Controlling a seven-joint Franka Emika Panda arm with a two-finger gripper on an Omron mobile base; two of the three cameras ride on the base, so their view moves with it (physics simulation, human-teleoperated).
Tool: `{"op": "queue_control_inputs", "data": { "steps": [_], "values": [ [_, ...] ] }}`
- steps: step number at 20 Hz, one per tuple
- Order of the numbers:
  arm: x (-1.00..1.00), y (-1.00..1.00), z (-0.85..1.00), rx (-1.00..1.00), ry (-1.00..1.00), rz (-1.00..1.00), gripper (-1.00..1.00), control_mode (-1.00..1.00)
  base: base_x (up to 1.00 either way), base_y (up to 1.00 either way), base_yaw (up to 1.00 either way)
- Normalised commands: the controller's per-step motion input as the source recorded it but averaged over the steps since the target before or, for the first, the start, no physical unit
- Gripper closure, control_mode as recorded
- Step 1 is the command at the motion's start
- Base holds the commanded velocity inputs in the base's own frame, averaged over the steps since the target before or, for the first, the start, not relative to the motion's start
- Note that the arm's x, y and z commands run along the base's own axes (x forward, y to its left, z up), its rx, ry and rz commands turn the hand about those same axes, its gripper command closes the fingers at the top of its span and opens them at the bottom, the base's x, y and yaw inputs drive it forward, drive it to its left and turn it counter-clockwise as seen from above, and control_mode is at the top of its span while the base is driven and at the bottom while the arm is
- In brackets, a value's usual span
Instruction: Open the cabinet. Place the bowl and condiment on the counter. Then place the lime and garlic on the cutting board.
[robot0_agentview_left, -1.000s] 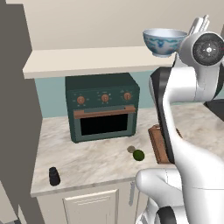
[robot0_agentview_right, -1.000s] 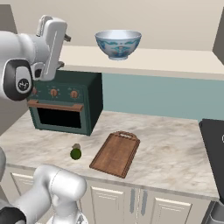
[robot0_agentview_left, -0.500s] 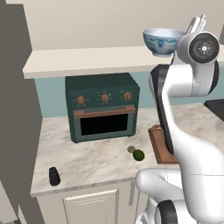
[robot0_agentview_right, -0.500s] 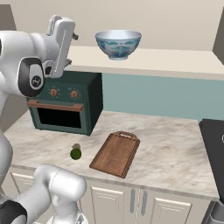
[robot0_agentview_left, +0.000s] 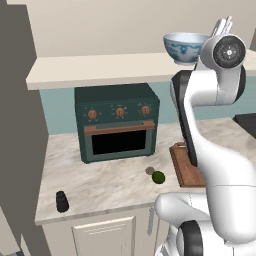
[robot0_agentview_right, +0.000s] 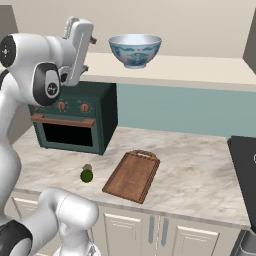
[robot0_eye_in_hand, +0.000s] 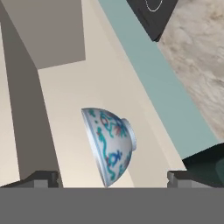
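Sitting upright on the cabinet shelf (robot0_agentview_right: 200, 72), the bowl (robot0_agentview_right: 135, 49) looks empty; the spread fingers (robot0_eye_in_hand: 39, 178) have swung nearer.

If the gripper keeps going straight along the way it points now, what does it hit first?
Most likely the bowl: in the hand view it sits between the open gripper's fingertips, straight ahead on the cabinet shelf. Depth to it is unclear.

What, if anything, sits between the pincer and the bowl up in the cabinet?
Nothing visible. In the hand view the bowl lies straight ahead between the open pincer's fingertips, with only bare shelf around it.
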Motion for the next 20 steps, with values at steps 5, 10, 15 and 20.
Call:
{"op": "queue_control_inputs", "data": {
  "steps": [5, 10, 15, 20],
  "values": [
    [0.25, -0.01, -0.06, 0.0, 0.0, 0.0, -1.0, -1.0, 0.0, 0.0, 0.0],
    [0.26, 0.0, -0.04, 0.0, 0.0, 0.0, -1.0, -1.0, 0.0, 0.0, 0.0],
    [0.22, -0.01, 0.0, 0.0, 0.0, 0.0, -1.0, -1.0, 0.0, 0.0, 0.0],
    [0.22, -0.03, 0.0, 0.0, 0.0, 0.0, -1.0, -1.0, 0.0, 0.0, 0.0]
  ]
}}
